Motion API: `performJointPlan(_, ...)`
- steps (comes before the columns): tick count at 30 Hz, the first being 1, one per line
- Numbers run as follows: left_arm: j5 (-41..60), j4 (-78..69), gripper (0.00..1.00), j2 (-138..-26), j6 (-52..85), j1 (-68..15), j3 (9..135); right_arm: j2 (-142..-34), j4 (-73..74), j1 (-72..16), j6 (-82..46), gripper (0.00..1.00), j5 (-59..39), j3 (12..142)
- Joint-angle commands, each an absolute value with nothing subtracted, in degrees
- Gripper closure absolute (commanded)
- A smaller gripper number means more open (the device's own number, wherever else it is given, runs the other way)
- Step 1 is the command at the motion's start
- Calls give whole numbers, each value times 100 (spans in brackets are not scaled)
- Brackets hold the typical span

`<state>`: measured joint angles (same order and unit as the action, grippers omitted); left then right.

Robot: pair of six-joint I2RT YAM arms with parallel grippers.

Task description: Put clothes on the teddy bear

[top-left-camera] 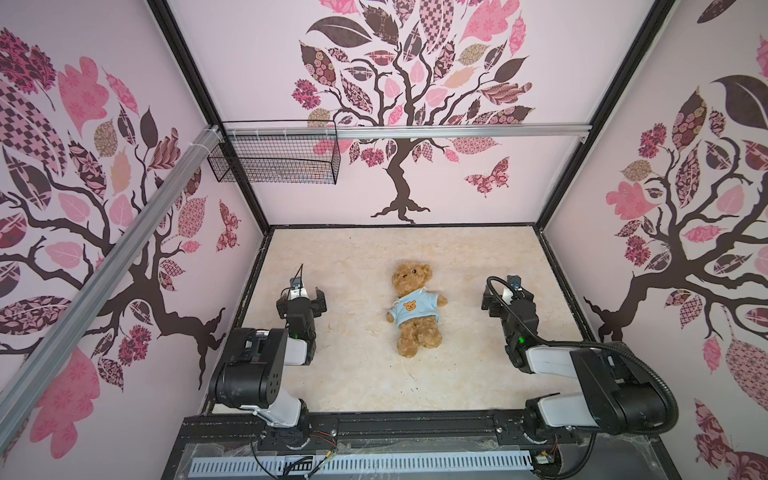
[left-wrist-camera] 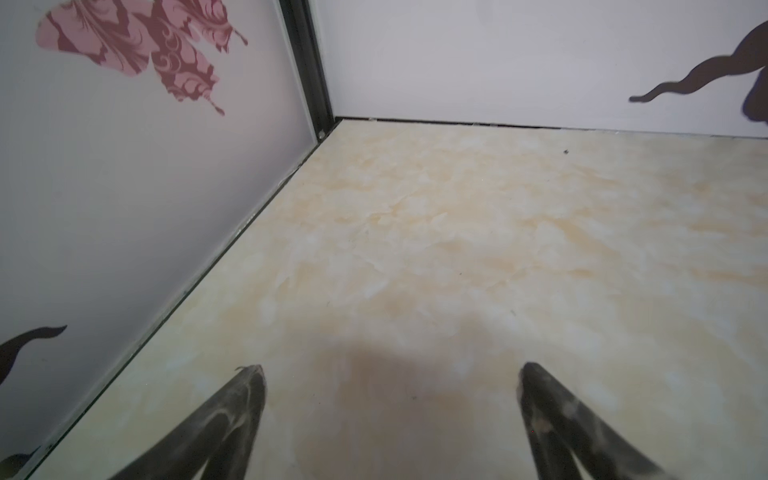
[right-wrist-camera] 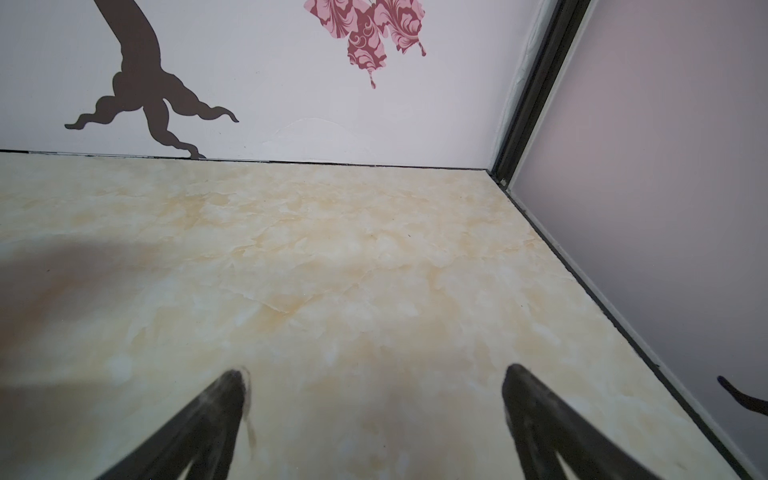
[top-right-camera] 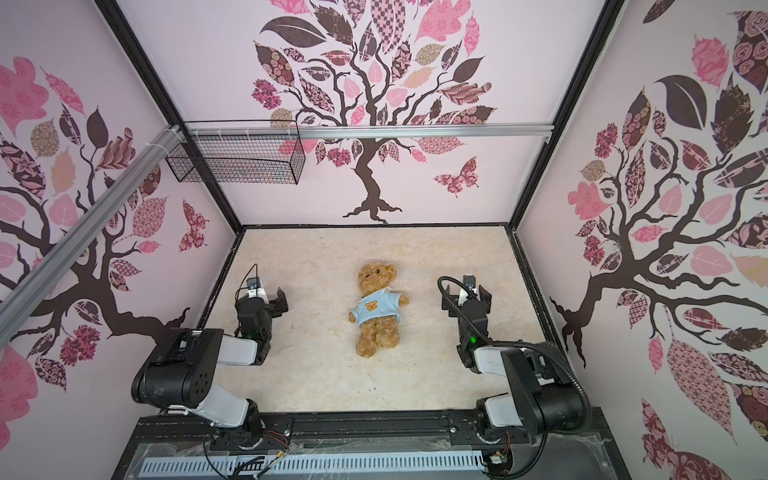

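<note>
The teddy bear [top-left-camera: 415, 305] [top-right-camera: 377, 309] lies on its back in the middle of the table in both top views, head toward the back wall. It wears a light blue shirt [top-left-camera: 415, 311] [top-right-camera: 376, 310] with a small orange bear-face patch. My left gripper [top-left-camera: 302, 300] [top-right-camera: 262, 302] stands open to the bear's left, well apart from it. My right gripper [top-left-camera: 506, 300] [top-right-camera: 467, 300] stands open to the bear's right, also apart. Both wrist views show only bare tabletop between the fingertips of the left gripper [left-wrist-camera: 390, 372] and the right gripper [right-wrist-camera: 374, 374]; the bear is out of those views.
The cream marbled table [top-left-camera: 374, 374] is boxed in by patterned walls on three sides. A black wire basket [top-left-camera: 274, 160] hangs from the aluminium rail high at the back left. Both arm bases sit on the black rail [top-left-camera: 415, 428] at the front edge.
</note>
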<state>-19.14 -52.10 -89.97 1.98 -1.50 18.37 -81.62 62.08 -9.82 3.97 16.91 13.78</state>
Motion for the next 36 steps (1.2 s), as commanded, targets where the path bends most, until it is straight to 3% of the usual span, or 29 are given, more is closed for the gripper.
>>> performJointPlan(1, -1473, -5386, 3, -8986, 294, -97, 2037, -8735, 7343, -772, 142, 0, 1315, 1218)
performJointPlan(9, -1304, -4982, 3, -8902, 286, -78, 2178, -8973, 6644, -333, -201, 1, 715, 1655)
performJointPlan(36, -1303, -5040, 3, -8921, 273, -78, 2162, -8956, 6688, -324, -164, 0, 736, 1625)
